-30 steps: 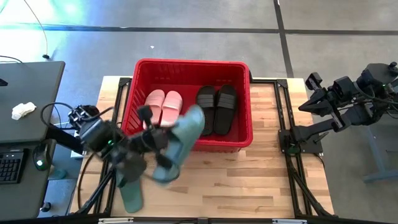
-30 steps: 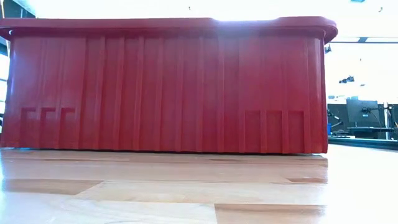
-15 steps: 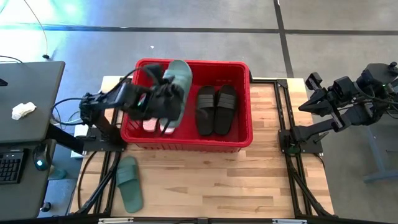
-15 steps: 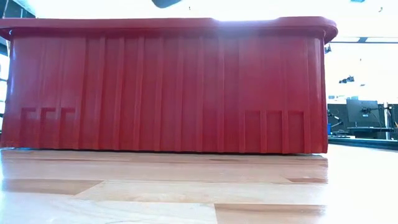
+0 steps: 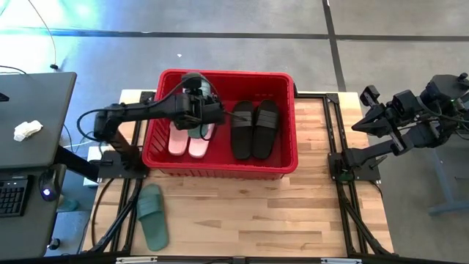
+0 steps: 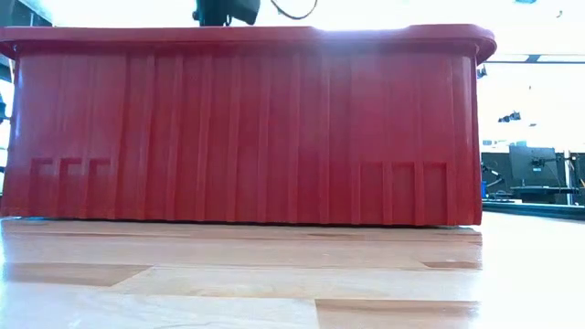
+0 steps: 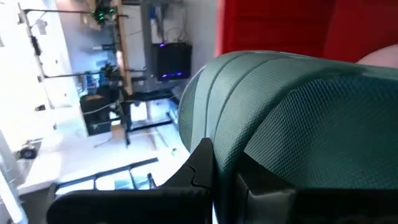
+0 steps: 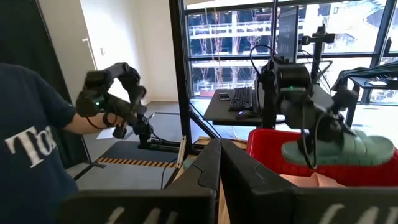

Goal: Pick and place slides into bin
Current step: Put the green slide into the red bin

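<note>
- Sage green slide on the table (image 5: 152,215): lies flat on the wooden table (image 5: 293,213) at the near left corner, close in front of the bin, strap up.
- Left arm: reaches from the table's left edge across the bin's left rim.
- Left gripper (image 5: 207,111): inside the bin's outline at the far left, above the pink pair. Its fingers are clamped narrow on the second sage green slide (image 7: 292,118); in the left wrist view the textured green strap and sole fill the space just past the dark fingers (image 7: 202,168). In the right wrist view this slide (image 8: 339,148) hangs roughly level above the bin rim, under the left arm's wrist.
- Bin (image 5: 282,165): red tub at the table's far middle; in the low view its ribbed near wall (image 6: 274,128) fills most of the frame, with a dark part of the left arm just above the rim.
- Pale pink pair (image 5: 187,139): side by side on the bin floor, left half, partly covered by the gripper.
- Black pair (image 5: 254,129): side by side on the bin floor, right of the pink pair.
- Right gripper (image 5: 368,110): parked off the table's right edge, fingers closed, nothing held.
- Person (image 8: 28,143): dark sleeve at the edge of the right wrist view, beyond the table.
</note>
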Controlling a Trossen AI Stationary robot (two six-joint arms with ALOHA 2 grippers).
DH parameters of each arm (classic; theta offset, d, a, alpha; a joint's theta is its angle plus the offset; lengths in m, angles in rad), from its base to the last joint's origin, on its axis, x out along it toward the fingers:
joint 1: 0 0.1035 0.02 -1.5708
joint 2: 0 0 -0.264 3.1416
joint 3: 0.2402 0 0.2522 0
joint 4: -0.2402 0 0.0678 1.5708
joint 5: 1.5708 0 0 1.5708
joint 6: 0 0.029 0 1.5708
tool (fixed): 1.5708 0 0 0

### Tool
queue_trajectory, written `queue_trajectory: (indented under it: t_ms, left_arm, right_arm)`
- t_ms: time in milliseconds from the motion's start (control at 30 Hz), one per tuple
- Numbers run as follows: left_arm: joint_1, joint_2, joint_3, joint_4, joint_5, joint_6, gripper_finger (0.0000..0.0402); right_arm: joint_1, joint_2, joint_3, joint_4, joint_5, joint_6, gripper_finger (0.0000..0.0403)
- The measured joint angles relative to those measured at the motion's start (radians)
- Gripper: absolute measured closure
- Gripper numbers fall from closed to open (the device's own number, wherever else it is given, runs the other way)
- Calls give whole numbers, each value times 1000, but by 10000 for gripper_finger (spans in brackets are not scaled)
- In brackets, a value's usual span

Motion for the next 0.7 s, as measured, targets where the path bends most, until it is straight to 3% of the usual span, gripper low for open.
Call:
queue_trajectory:
  t_ms: [200,267,400,533,700]
  left_arm:
    - [60,-182,-345,549,249,296,401]
    - [77,-230,-437,682,274,394,401]
    - [114,-263,-536,719,240,460,401]
    - [171,-262,-622,786,383,459,401]
    - [189,-262,-749,966,383,483,401]
  right_arm:
    - [0,0,0,0,0,0,402]
    - [0,0,0,0,0,0,402]
    - [0,0,0,0,0,0,402]
    - [0,0,0,0,0,0,402]
    - [0,0,0,0,0,0,402]
